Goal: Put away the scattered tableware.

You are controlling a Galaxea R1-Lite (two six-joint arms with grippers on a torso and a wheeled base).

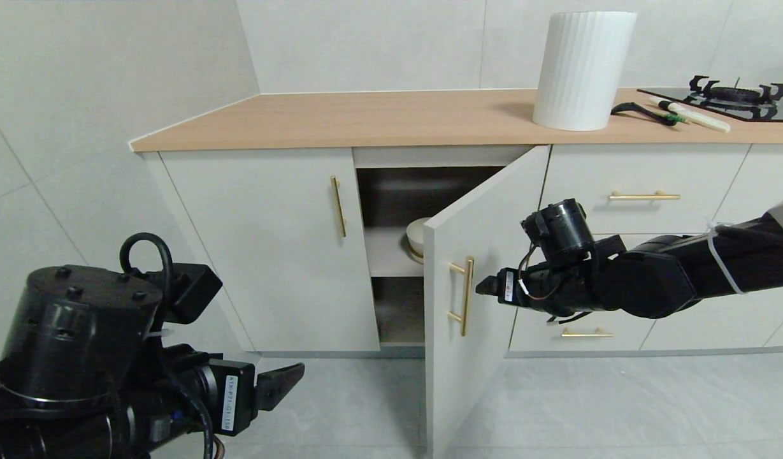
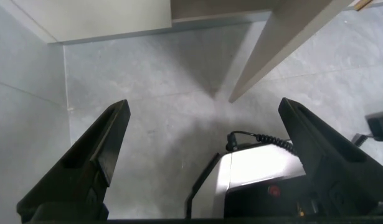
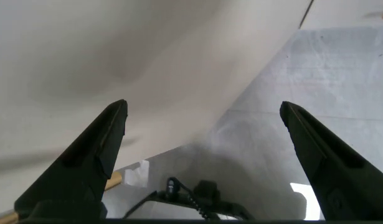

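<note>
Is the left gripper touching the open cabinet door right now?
Apart. The head view shows bare floor between the left gripper and the cabinet door; the gripper is open and holds nothing.

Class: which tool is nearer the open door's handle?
Right. The right tool sits just beside the handle; the left tool hangs low, far to its left.

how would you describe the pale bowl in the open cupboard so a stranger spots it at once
Find the light-wood countertop and look below it for the white cabinet door with a brass bar handle that stands open. Behind its edge, on the upper shelf, sits a pale round bowl, partly hidden. It is the one light, curved shape in that dark opening.
</note>
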